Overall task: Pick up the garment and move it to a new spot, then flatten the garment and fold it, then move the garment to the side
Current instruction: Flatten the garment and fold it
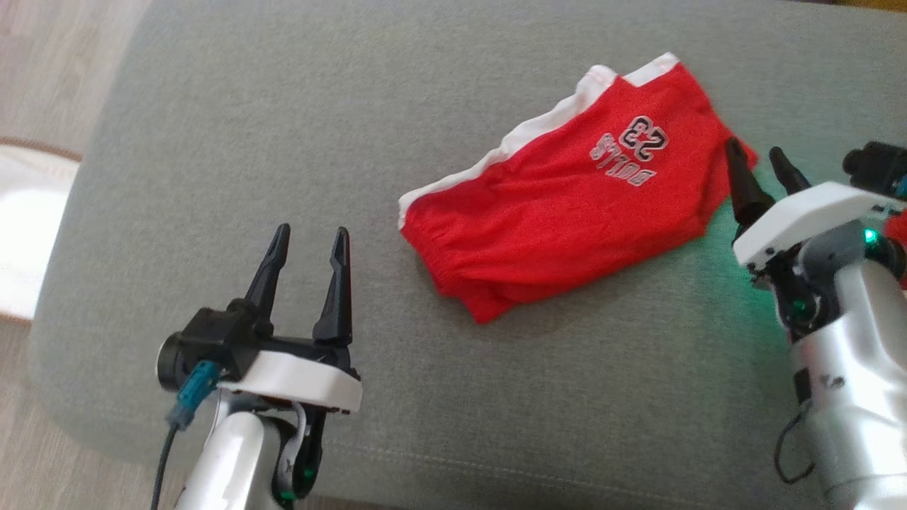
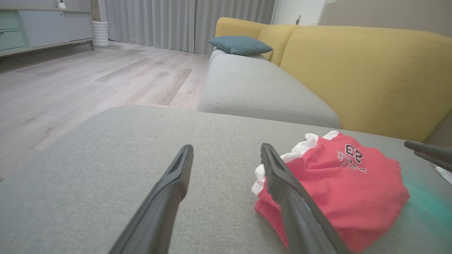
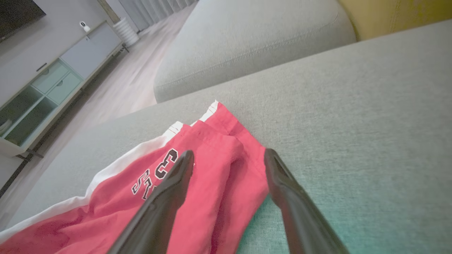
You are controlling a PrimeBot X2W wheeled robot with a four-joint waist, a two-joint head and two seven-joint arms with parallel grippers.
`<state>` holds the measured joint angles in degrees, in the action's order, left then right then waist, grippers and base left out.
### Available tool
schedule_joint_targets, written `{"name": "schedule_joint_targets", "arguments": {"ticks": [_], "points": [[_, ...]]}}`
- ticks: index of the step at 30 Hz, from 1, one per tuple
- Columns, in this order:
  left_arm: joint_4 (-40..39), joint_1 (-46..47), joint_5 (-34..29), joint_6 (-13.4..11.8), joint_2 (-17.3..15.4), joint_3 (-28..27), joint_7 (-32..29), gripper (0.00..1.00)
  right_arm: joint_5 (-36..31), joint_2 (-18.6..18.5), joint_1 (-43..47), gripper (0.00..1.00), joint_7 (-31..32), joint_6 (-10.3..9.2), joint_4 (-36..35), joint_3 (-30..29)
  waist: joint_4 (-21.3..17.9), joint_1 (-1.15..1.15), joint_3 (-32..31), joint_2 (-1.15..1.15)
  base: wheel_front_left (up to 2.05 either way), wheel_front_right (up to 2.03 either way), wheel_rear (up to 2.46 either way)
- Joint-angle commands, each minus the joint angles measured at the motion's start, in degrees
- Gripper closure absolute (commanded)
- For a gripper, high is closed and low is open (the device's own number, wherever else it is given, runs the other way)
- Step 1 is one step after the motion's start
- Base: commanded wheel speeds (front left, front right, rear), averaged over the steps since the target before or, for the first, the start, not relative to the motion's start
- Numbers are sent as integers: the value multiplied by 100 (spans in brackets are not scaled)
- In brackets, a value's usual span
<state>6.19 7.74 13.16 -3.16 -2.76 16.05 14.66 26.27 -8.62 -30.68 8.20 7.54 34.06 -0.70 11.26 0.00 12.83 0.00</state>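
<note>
Plainly, the garment (image 1: pixel 567 205), a pair of red shorts with a white stripe along one edge, lies rumpled but roughly flat on the grey cushion (image 1: pixel 283 106), toward the far right part of it in the head view. We read a black-and-white number 23 with a word under it on the cloth, upside down from the head; the word is too small for us to spell with confidence. Our left tool (image 1: pixel 312 229) hovers over bare cushion at the lower left, well apart from the shorts, its two dark fingers spread wide with nothing between them. From its wrist, the near end of the shorts lies just behind the right-hand finger. Our right tool (image 1: pixel 753 146) sits at the garment's right edge, jaws likewise parted and empty. From its wrist, one finger (image 3: pixel 166 197) lies over the red cloth near the print, while the other is over grey fabric just beside the hem. Whether that first finger touches the cloth or only hangs above it, we cannot tell. A green glow tints the cushion beside the shorts. Beyond the cushion we see a grey sofa seat (image 2: pixel 261 88) with a yellow backrest (image 2: pixel 370 70), a blue-grey pillow (image 2: pixel 240 45) on it, and a pale wooden floor (image 2: pixel 70 81).
</note>
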Motion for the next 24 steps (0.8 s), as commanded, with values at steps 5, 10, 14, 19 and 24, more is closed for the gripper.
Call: {"name": "schedule_joint_targets", "arguments": {"ticks": [5,10,14,19,24], "points": [[-131,335,100,-122,-12,38,34,0,159,-183,-741,0,352,-5,594,52,347,0,312,0,0,0,0],[-132,408,162,-180,-12,150,34,0,163,-300,-993,0,445,-5,1024,99,468,0,421,0,0,0,0],[-126,446,211,-224,-12,220,34,0,206,-360,-1150,0,378,-5,1216,154,531,0,466,0,0,0,0],[-109,463,248,-261,-12,261,34,0,298,-393,-1296,0,298,-5,1353,314,561,0,486,0,0,0,0],[-97,468,258,-276,-12,268,34,0,369,-442,-1362,100,239,-5,1418,495,557,0,481,0,0,0,0]]}}
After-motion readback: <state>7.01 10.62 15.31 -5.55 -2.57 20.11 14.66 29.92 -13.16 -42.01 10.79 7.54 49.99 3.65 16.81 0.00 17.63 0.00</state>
